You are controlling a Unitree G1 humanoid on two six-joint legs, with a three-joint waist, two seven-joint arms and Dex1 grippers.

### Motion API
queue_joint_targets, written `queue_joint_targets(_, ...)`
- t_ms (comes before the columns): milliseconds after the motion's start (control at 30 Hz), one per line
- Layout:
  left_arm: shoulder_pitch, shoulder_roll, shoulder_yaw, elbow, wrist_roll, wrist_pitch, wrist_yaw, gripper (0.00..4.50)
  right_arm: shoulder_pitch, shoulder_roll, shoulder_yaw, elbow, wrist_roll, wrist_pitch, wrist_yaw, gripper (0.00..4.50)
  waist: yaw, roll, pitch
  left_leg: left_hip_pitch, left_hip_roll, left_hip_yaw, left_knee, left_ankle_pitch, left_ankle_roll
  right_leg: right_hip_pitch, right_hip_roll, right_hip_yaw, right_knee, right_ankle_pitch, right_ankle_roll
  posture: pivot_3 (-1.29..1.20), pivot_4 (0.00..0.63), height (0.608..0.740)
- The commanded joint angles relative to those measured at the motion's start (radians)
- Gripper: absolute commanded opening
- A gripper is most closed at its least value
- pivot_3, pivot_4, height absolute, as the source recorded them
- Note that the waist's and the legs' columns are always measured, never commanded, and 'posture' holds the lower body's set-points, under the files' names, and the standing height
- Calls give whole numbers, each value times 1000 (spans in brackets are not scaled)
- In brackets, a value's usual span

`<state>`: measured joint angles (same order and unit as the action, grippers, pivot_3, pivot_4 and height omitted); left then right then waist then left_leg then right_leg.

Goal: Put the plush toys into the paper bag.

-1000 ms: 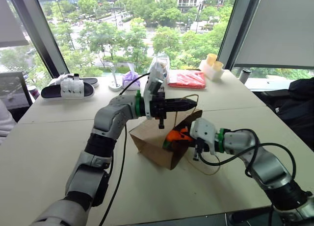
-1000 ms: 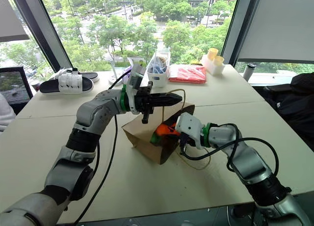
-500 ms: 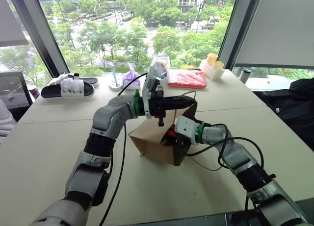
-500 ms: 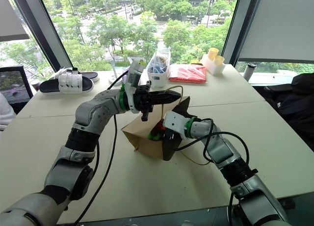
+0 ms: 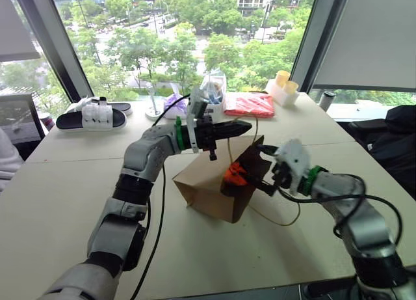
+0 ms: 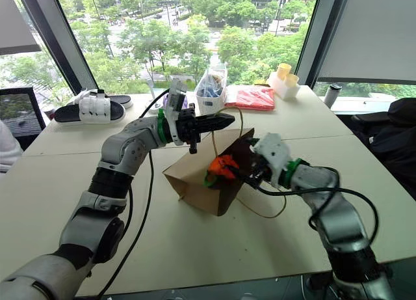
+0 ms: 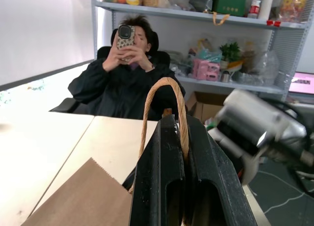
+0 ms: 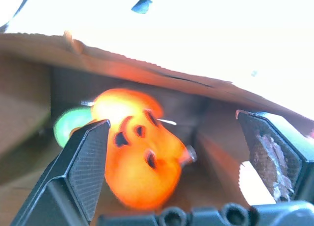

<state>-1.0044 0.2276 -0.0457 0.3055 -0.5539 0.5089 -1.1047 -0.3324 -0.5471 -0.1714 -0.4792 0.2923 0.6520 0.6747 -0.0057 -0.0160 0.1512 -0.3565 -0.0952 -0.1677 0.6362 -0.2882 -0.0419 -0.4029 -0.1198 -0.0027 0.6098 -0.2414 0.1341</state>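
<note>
the paper bag (image 5: pixel 207 190) lies on its side on the table (image 5: pixel 58 202), its mouth turned toward the right gripper (image 5: pixel 265 172); its inside is dark in the head views, so how deep the toys sit cannot be told there; the orange plush toy (image 5: pixel 234 176) shows just inside the bag's mouth, partly cut off by the bag's dark edge; the green plush toy (image 6: pixel 212 179) is mostly hidden, a thin lime rim beside the orange one at the bag's mouth; the right wrist view looks into the bag and gives more: the orange toy's dark face marks, and the green toy behind it, deeper in the bag, though both are blurred; there the right gripper's fingers (image 8: pixel 81 162) stand spread wide on either side of the orange toy, holding nothing, and whether either finger touches the toy cannot be told; the left gripper (image 5: pixel 242 126) is above the bag, pressed together on the bag's cord handle (image 7: pixel 162 96); the head views show the cord only as a thin loop near the fingertips, while the left wrist view shows the tan loop rising from between the two black fingers (image 7: pixel 162 177); the left wrist view also shows a seated person (image 7: pixel 128 79) beyond the bag, holding a phone up.
</note>
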Motion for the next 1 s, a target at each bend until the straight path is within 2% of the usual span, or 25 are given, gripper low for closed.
queue_joint_targets(33, -32, -4, 16, -2, 6, -35, -6, 0, 90, 34, -182, -86, 82, 181, -124, 4452, 2, 0, 0, 0, 0, 0, 0, 0, 0, 0, 0, 0, 0, 0, 0, 0, 150, 740)
queue_joint_targets(167, -31, -6, 12, 8, 15, -56, -11, 0, 180, 146, -303, -117, 188, 301, -225, 4452, 3, 0, 0, 1, 0, 1, -1, -2, 3, 0, 0, 1, 1, 0, 0, 0, 150, 740)
queue_joint_targets(333, -29, -9, 16, 11, 17, -61, -13, 0, 290, 182, -341, -151, 258, 358, -257, 4452, 0, 1, 0, 1, 1, 1, -2, -1, 3, -1, 0, 1, 1, 0, 0, 0, 150, 740)
queue_joint_targets(467, -27, -14, 12, 27, 27, -78, -15, 0, 357, 287, -420, -163, 563, 471, -220, 4452, -3, 1, -1, 2, 1, 1, -3, -2, 4, 0, 1, 1, 1, 0, 0, 0, 150, 740)
queue_joint_targets(533, -26, -14, 11, 23, 28, -78, -15, 0, 378, 288, -413, -159, 589, 494, -251, 4452, -5, 1, 0, 3, 2, 1, -4, -2, 4, 0, 2, 1, 1, 0, 0, 0, 150, 740)
queue_joint_targets(600, -25, -14, 11, 20, 27, -78, -14, 0, 389, 279, -411, -145, 595, 497, -291, 3956, -6, 2, 0, 2, 2, 2, -3, -2, 4, 0, 1, 1, 1, 0, -1, 0, 150, 740)
queue_joint_targets(667, -24, -12, 11, 18, 29, -77, -14, 0, 402, 268, -407, -141, 612, 489, -304, 3210, -4, 2, 0, 3, 2, 2, -3, -2, 4, 0, 1, 2, 1, 0, -1, 0, 150, 740)
queue_joint_targets(867, -21, -6, 10, 12, 32, -75, -17, 0, 388, 255, -422, -131, 703, 449, -346, 56, -5, 2, 0, 3, 2, 2, -3, -2, 4, 0, 2, 2, 2, 0, -1, 0, 150, 740)
queue_joint_targets(1000, -28, -8, 8, 18, 38, -83, -21, 0, 375, 235, -429, -134, 790, 418, -373, 16, -5, 2, 0, 3, 2, 2, -3, -2, 4, 0, 2, 2, 1, 0, -1, 0, 150, 740)
